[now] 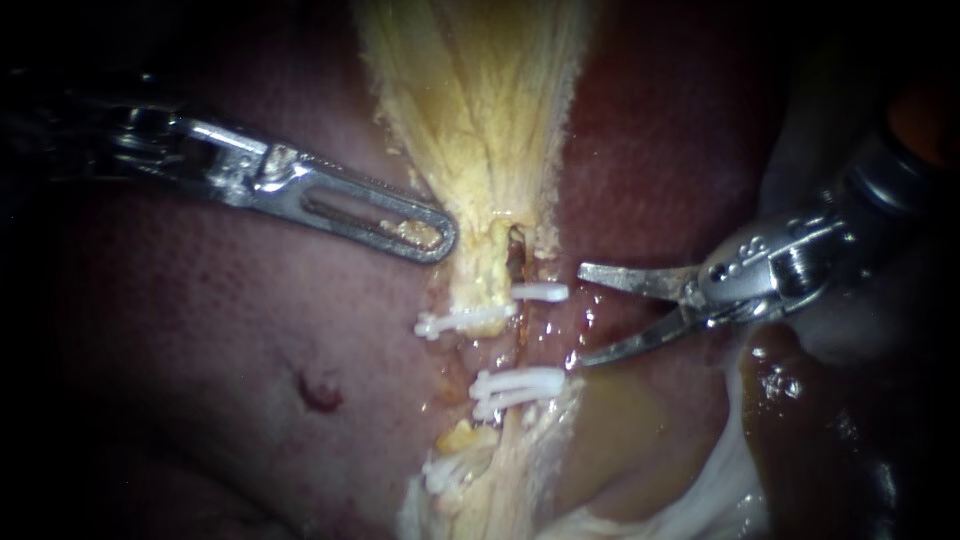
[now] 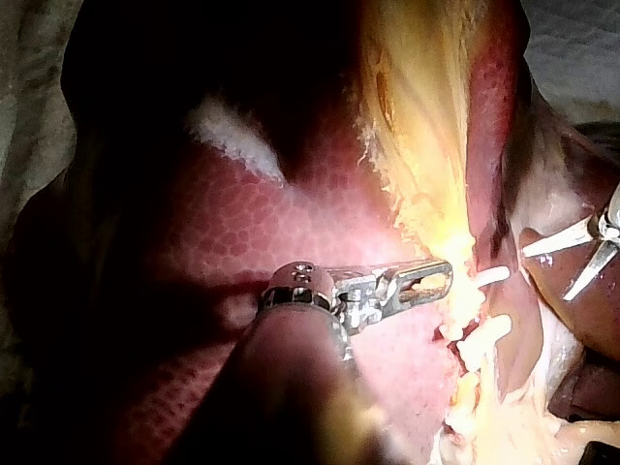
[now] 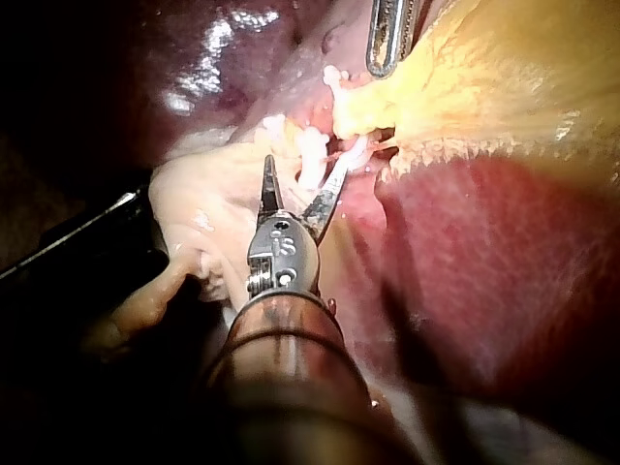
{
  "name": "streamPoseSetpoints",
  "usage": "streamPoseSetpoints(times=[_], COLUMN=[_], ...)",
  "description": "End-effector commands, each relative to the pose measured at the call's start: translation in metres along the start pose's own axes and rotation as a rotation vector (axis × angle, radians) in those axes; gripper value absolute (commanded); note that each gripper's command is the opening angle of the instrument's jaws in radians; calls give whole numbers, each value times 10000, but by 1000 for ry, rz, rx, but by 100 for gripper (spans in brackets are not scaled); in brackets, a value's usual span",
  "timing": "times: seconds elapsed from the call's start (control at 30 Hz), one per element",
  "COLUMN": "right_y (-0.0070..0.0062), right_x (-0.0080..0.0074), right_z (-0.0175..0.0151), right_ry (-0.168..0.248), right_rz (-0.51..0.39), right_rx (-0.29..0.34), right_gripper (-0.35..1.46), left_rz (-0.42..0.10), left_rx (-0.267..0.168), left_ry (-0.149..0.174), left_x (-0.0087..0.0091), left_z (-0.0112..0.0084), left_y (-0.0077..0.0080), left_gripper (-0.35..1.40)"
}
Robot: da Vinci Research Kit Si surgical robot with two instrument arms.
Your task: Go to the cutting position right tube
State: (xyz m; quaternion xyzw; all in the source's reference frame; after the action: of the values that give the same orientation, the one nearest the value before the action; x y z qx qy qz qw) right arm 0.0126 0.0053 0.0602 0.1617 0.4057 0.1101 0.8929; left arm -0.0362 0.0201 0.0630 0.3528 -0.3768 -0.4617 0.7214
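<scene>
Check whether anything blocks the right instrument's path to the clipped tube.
Nothing visible does. The right instrument, jaws open, faces the tube across bare wet tissue, level with the gap between the upper clip and lower clips. The left instrument lies on the tube's far side.

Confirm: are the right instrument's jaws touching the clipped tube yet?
Apart. Endoscope view: the right instrument, jaws open, stops short of the tube, with a strip of wet tissue showing between its tips and the tube.

no readable text, labels, brands or nos. anywhere. only a tiny stamped mark on the right instrument (image 3: 306,163), by its hinge, too small to make out.
</scene>
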Motion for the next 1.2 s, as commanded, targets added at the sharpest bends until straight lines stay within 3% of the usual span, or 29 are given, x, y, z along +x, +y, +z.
streamPoseSetpoints(times=[0.03,0.27,0.63,0.9,1.03,1.2], right_y=[0,0,0,-3,-4,-9], right_x=[0,0,0,-3,-11,-29], right_z=[0,0,0,5,13,29], right_ry=[0,0,1,2,19,-5], right_rz=[0,0,0,-3,31,83], right_rx=[0,0,3,10,87,130], right_gripper=[145,145,145,145,145,145], left_rz=[0,-1,-17,-17,-17,-17], left_rx=[0,5,-11,-13,-13,-13], left_ry=[0,7,-45,-46,-46,-46], left_x=[0,-3,-19,-18,-18,-17], left_z=[0,-20,-92,-92,-92,-92], left_y=[0,-2,-10,-10,-10,-9], left_gripper=[-35,-35,-35,-35,-35,-35])
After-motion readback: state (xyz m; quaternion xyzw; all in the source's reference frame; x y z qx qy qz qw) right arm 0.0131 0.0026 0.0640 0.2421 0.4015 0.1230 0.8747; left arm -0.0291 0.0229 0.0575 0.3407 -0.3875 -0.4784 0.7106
